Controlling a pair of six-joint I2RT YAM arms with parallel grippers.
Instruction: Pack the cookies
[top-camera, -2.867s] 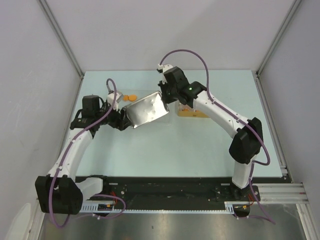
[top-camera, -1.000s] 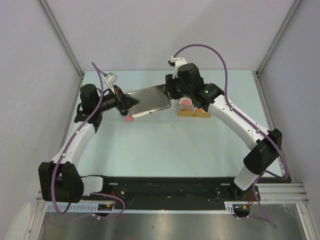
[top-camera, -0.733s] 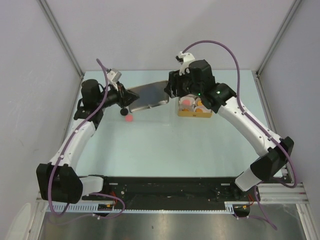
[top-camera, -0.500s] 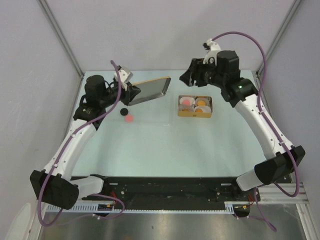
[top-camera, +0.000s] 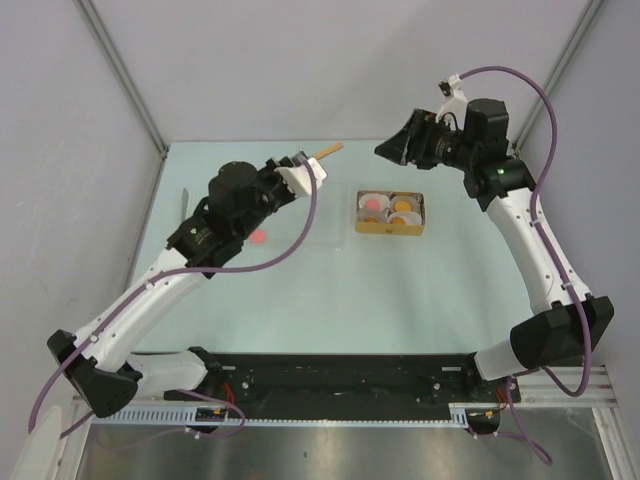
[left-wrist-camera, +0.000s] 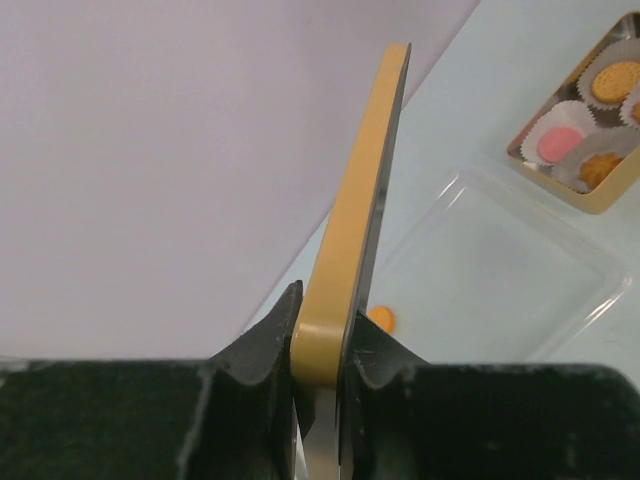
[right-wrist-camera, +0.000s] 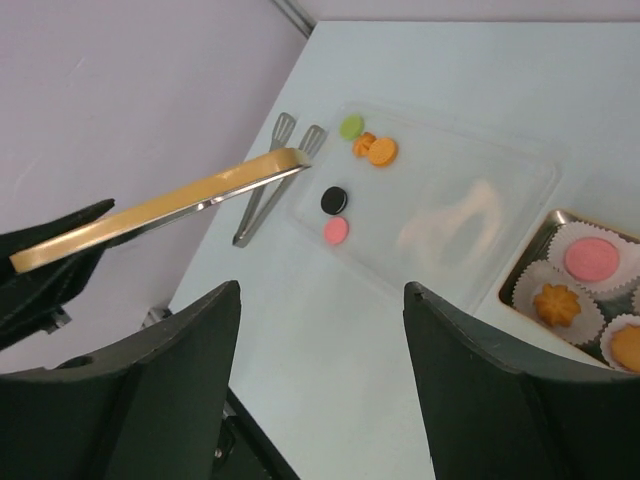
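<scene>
Cookies (right-wrist-camera: 334, 200): loose ones spread on clear tray (right-wrist-camera: 500, 190); others seated in gold box (top-camera: 390, 229).
Left gripper (left-wrist-camera: 320, 350): clamped on gold lid (left-wrist-camera: 350, 230), which is held on edge.
Right gripper (right-wrist-camera: 320, 290): fingers spread apart, nothing held.

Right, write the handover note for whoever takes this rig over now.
Left jaws: shut on the gold lid, held on edge above the table.
Right jaws: open, empty, clear of the gold tin.
Done: tin uncovered; packed cookies sit in paper cups.
Left: loose cookies (green, two orange, black, pink) lie on the clear tray, tongs beside it. Probably fit the lid next.
</scene>
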